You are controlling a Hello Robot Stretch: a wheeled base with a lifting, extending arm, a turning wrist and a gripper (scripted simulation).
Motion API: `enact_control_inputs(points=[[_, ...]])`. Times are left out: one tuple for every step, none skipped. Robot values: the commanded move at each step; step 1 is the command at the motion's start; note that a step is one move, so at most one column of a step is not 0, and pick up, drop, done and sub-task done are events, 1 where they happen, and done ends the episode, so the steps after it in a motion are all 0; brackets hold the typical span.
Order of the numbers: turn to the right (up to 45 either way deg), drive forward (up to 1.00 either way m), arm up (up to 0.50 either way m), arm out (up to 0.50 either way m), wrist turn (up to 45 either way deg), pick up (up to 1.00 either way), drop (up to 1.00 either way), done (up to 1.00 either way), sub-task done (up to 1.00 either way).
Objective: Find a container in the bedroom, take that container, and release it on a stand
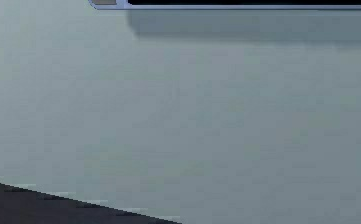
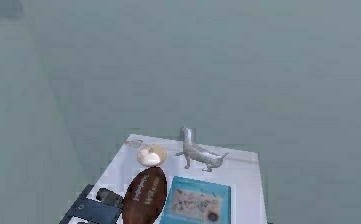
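A white-topped stand sits against the wall low in the arm side view. Near its far left corner lies a small pale, bowl-like thing with a tan rim. Next to that stands a silver animal figurine. A brown oval ball lies nearer, with a blue book to its right.
A small dark flat object rests on a blue thing at the stand's left edge. A plain grey-green wall stands close ahead in the forward view, with a dark strip of floor at the bottom left and a pale-framed dark pane at the top.
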Motion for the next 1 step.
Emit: enact_control_inputs(points=[[0.0, 0.0, 0.0, 0.42, 0.0, 0.0, 0.0, 0.0, 0.0]])
